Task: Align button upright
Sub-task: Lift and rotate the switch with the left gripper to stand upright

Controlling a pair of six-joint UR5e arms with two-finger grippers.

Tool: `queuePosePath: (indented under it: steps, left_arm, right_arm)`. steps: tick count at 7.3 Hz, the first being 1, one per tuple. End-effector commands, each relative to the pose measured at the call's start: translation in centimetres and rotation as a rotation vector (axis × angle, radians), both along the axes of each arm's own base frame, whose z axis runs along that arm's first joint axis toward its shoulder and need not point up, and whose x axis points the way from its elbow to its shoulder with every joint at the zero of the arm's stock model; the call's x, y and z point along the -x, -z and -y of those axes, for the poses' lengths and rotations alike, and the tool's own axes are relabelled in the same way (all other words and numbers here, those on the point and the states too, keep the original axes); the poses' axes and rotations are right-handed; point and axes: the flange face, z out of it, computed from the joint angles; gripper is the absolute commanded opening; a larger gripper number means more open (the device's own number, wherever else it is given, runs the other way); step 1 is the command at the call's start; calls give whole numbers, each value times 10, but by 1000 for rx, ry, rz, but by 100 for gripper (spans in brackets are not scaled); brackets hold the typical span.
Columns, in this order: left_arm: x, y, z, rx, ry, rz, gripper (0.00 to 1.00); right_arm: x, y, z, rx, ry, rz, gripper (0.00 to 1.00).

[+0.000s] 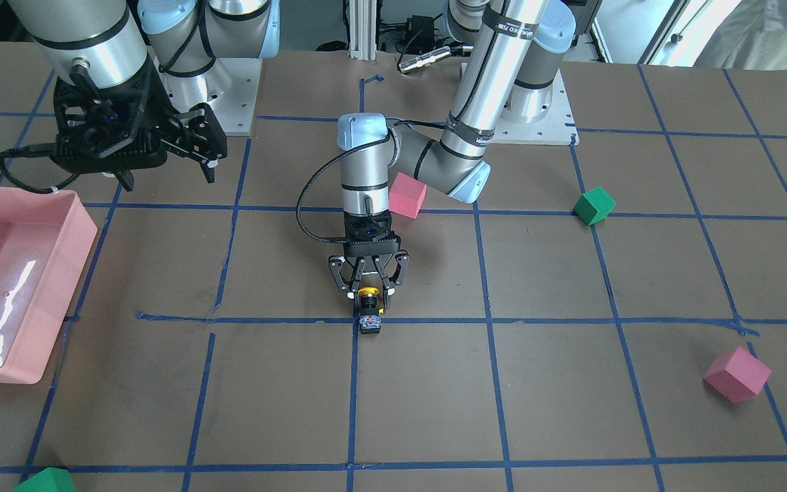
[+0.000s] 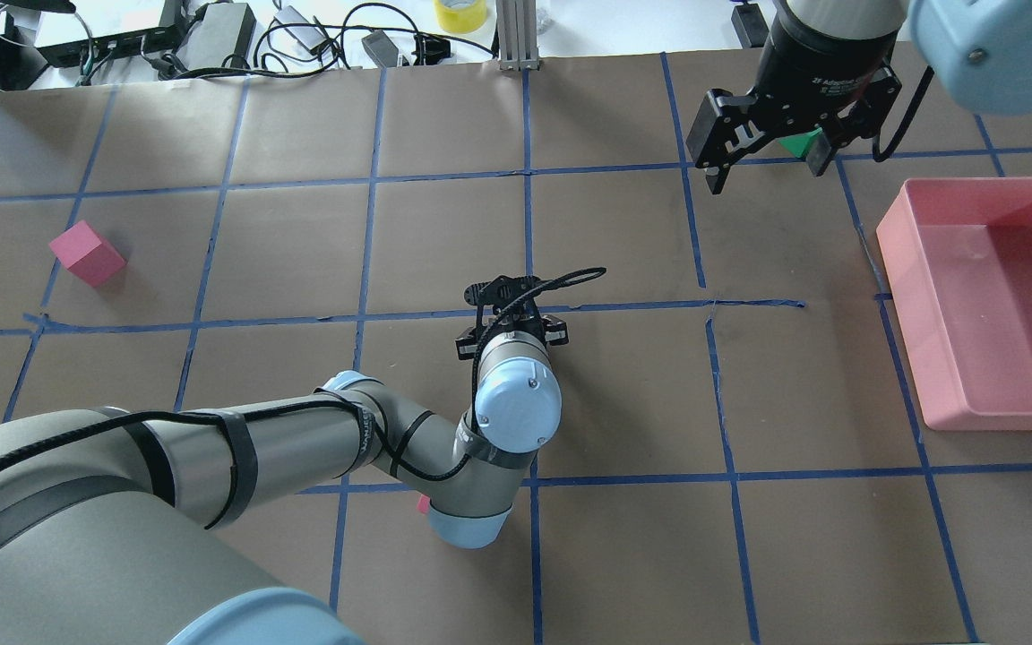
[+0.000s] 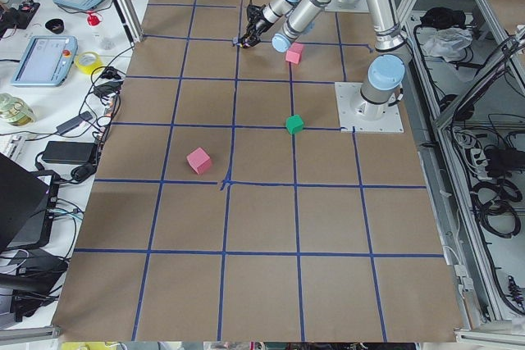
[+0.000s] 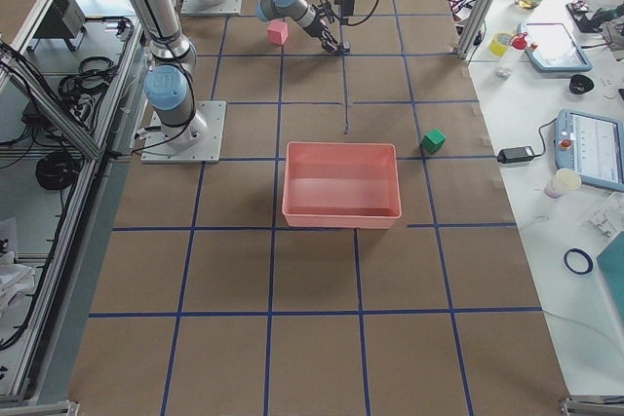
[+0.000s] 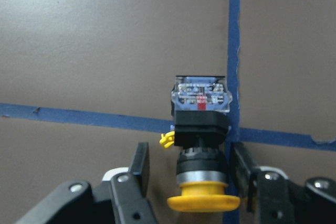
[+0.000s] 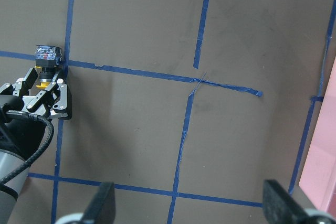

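The button (image 1: 368,313) lies on its side on the brown table, on a blue tape crossing. Its yellow cap points toward the left wrist and its clear silvery base block points away, as the left wrist view (image 5: 202,124) shows. My left gripper (image 1: 368,295) points down at the table and straddles the button's cap and black body. Its jaws are open, with a gap beside the left finger (image 5: 139,163). The right wrist view also shows the button (image 6: 46,56). My right gripper (image 1: 168,171) hangs open and empty high above the table, far from the button, near the pink tray.
A pink tray (image 1: 86,225) stands on the table on the robot's right. A pink cube (image 1: 407,195) sits beside the left arm's elbow. A green cube (image 1: 594,205) and another pink cube (image 1: 737,374) lie further out, and a green cube (image 1: 45,482) lies at the front edge.
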Motion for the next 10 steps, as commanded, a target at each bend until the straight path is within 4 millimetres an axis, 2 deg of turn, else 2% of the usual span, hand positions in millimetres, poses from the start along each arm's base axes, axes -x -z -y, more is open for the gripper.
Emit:
queuePosePath:
  steps: [1,2,6,9,10]
  left_arm:
    - [1,-17,1,17,17,-5,25]
    - [1,-19,1,10,23,4,2]
    - [2,-42,12,-28,25,27,0]
    - [-25,-102,43,-199,-19,-46,0]
    - [-32,-128,57,-288,-101,-160,0]
  right_arm:
    - [0,0,0,0,0,0,100]
    - [-1,0,0,0,-3,0,100]
    - [0,0,0,0,0,0,100]
    - [0,0,0,0,0,0,100]
    - [0,0,0,0,0,0,100]
